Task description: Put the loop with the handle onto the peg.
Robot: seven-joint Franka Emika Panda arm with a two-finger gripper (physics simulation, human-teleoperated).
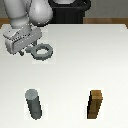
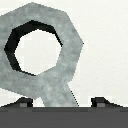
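The loop with the handle (image 1: 43, 51) is a flat gray ring lying on the white table (image 1: 75, 65) at the exterior view's upper left. Its stubby handle (image 1: 32, 49) points toward my gripper (image 1: 23, 50). In the wrist view the ring (image 2: 67, 45) takes up the left and middle of the frame and its handle (image 2: 62, 92) runs in between my two fingertips (image 2: 22, 102), with a gap on each side. My gripper (image 2: 61, 102) is open around the handle, low over the table. The peg (image 1: 34, 104), a dark-gray upright cylinder, stands near the front at the exterior view's left, well apart from the ring.
A brown wooden square-sided block (image 1: 96, 105) stands upright near the front at the exterior view's right. A black object (image 1: 70, 10) sits beyond the table's far edge, beside the arm's base.
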